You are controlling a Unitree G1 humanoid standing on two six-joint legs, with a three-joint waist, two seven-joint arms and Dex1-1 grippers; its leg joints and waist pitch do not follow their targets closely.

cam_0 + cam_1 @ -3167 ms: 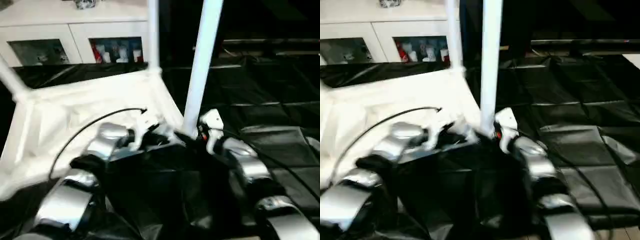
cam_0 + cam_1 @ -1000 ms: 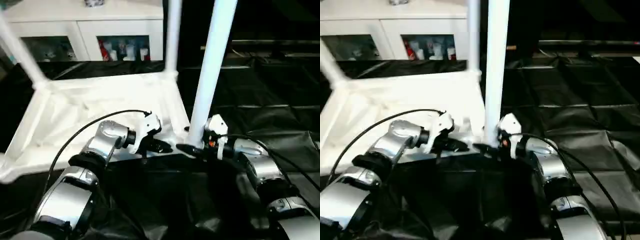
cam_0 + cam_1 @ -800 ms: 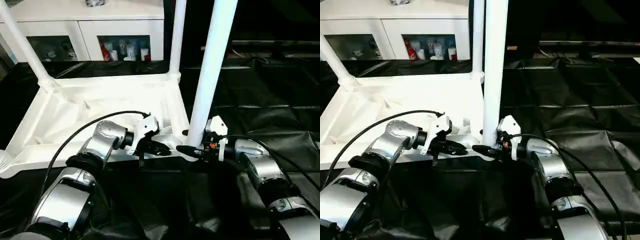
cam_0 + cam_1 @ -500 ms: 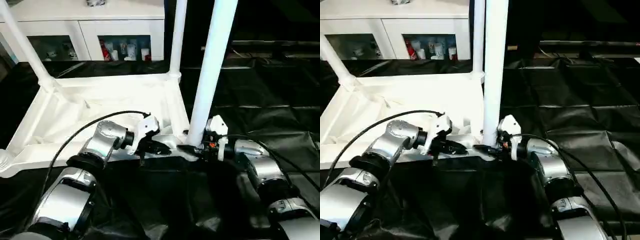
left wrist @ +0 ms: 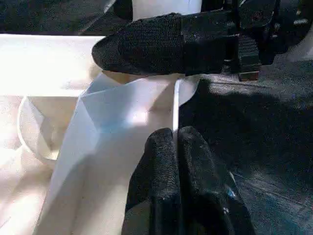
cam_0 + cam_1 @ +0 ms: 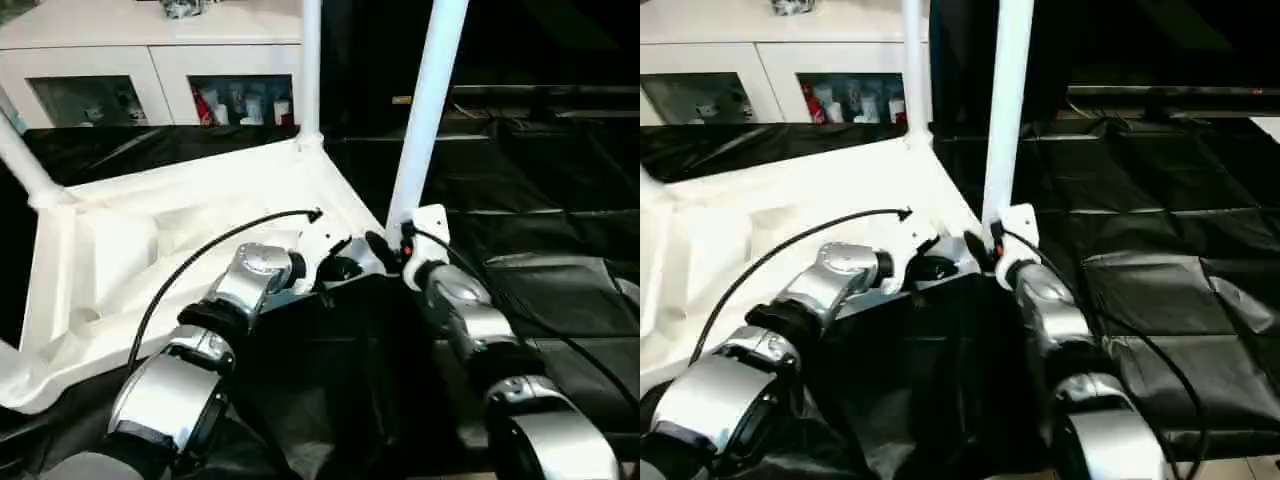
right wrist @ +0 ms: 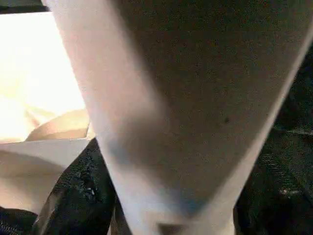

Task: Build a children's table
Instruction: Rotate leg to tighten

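The left gripper (image 5: 176, 147), fingers pressed together, sits at the near rim of the children's table (image 6: 170, 250), which lies upside down on black sheeting (image 6: 560, 230); just beside it the right gripper (image 6: 385, 250) stands part spread about the foot of the nearest leg (image 6: 425, 100), though a true grip cannot be told. Beyond, another leg (image 6: 310, 65) rises at the far corner; a white cabinet (image 6: 150, 70) with glass doors stands behind.

- The left gripper (image 5: 176, 147) is sitting with its two black fingers pressed tight together, silver forearm reaching forward and angling inward.
- The right gripper (image 6: 385, 250) is pointing forward and inward, fingers spread apart, one black finger (image 5: 146, 46) lying level just across from the left fingertips.
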